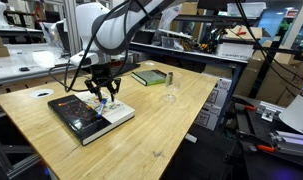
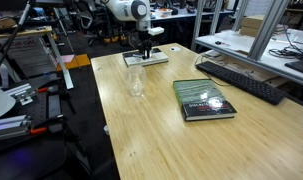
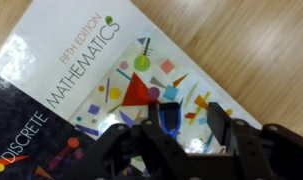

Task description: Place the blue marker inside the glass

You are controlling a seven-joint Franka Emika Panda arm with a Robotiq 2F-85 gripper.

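In the wrist view the blue marker [image 3: 170,118] shows as a short blue stick on the cover of a "Discrete Mathematics" book [image 3: 81,70]. It lies between my gripper's fingers [image 3: 188,120], close to the left finger, with a gap to the right one. The gripper is open and low over this book in both exterior views [image 1: 106,90] [image 2: 144,45]. The marker is too small to make out in the second. The clear glass [image 1: 171,94] [image 2: 136,82] stands upright on the wooden table, apart from the gripper.
A second book [image 1: 148,76] [image 2: 204,100] lies on the table. The wooden table [image 1: 161,130] has edges close on all sides. A keyboard [image 2: 241,78] lies on the same table.
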